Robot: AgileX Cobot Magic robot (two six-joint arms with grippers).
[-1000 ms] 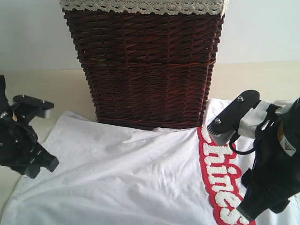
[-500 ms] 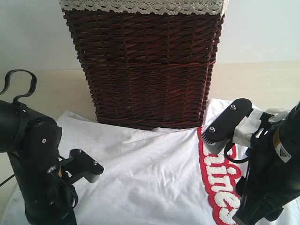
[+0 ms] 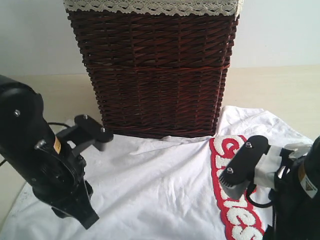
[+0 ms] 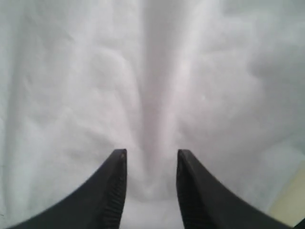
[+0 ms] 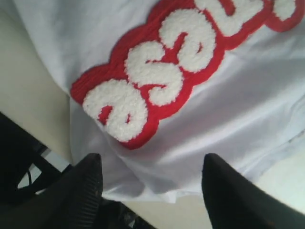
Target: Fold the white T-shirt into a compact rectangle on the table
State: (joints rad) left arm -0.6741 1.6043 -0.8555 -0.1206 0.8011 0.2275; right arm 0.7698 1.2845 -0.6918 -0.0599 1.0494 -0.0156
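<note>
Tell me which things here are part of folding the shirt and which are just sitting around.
Part of the job: white T-shirt, table, left gripper, right gripper.
Just sitting there: wicker basket, lace liner.

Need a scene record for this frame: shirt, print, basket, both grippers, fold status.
shirt: white T-shirt spread on the table, wrinkled
print: red chest band with fluffy white letters, on the robot's right side
basket: dark wicker basket with lace liner, upright behind the shirt, whose far edge reaches its base
left gripper: open, low over plain white fabric, no clear grip
right gripper: partly open, over the shirt's edge by the band
fold status: not yet folded
</note>
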